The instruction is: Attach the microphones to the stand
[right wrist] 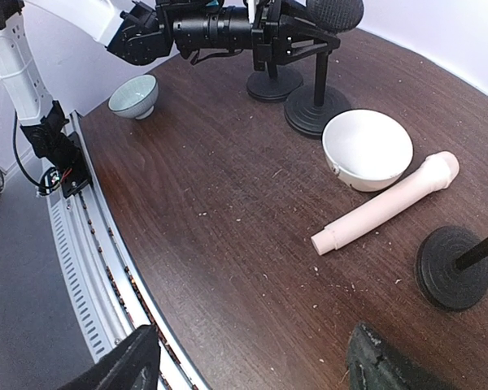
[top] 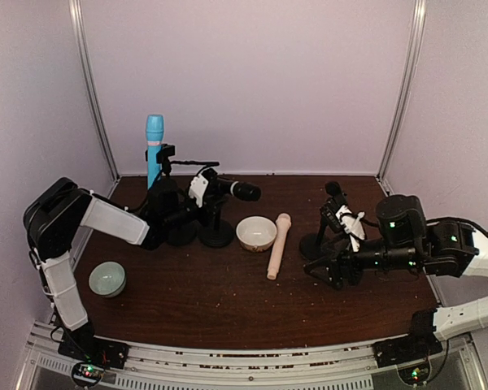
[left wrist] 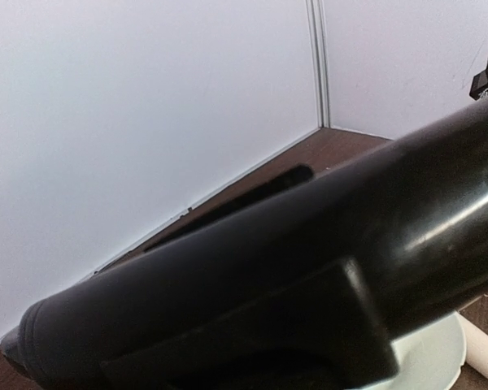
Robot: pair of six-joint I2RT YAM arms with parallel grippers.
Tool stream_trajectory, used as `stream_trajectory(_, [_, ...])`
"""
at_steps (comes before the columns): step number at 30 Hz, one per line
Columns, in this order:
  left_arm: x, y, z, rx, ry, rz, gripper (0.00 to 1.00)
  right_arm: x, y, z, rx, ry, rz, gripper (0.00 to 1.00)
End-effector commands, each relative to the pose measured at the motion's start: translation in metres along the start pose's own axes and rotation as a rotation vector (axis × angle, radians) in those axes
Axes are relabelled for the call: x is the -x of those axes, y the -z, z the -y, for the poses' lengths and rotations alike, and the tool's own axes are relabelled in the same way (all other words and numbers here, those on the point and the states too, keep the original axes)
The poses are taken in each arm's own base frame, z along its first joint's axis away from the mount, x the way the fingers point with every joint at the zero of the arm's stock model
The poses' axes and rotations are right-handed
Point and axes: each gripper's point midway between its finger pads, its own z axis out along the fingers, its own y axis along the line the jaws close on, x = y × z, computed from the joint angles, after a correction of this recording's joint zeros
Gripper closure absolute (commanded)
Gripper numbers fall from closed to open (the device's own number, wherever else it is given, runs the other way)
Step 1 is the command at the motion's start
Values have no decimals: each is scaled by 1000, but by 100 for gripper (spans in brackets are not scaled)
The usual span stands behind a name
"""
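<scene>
Lying flat, slim cream-pink microphone (top: 278, 245), black microphone (top: 243, 192) in left hand (top: 206, 188)

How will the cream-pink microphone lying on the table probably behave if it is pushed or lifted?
The cream-pink microphone looks round and lies flat, so a sideways push would likely roll it. It looks straight and stiff, so it should not bend when lifted.

Table (top: 228, 313): dark brown, wood-grain pattern. Light blue microphone (top: 154, 142). Black microphone (top: 244, 192). Cream-pink microphone (right wrist: 386, 205), plain. White bowl (right wrist: 368, 148). Grey-green bowl (right wrist: 134, 96), pale. Stands (right wrist: 315, 111): matte black throughout.
</scene>
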Motion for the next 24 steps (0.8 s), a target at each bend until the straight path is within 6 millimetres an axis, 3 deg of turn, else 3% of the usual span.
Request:
stream_trajectory(1, [51, 3, -15, 54, -3, 173, 82, 10, 4, -5, 18, -15, 22, 20])
stream_trajectory(5, [46, 13, -25, 124, 40, 149, 66, 14, 6, -8, 32, -15, 26, 21])
stream_trajectory(10, [22, 29, -26, 175, 95, 95, 55, 16, 10, -12, 56, -27, 37, 20])
stream_trajectory(20, [-15, 57, 8, 215, 82, 42, 46, 17, 21, -12, 53, -30, 64, 17])
stream_trajectory(24, [-25, 77, 30, 229, 111, 25, 45, 20, 36, 14, -97, -21, 85, 17])
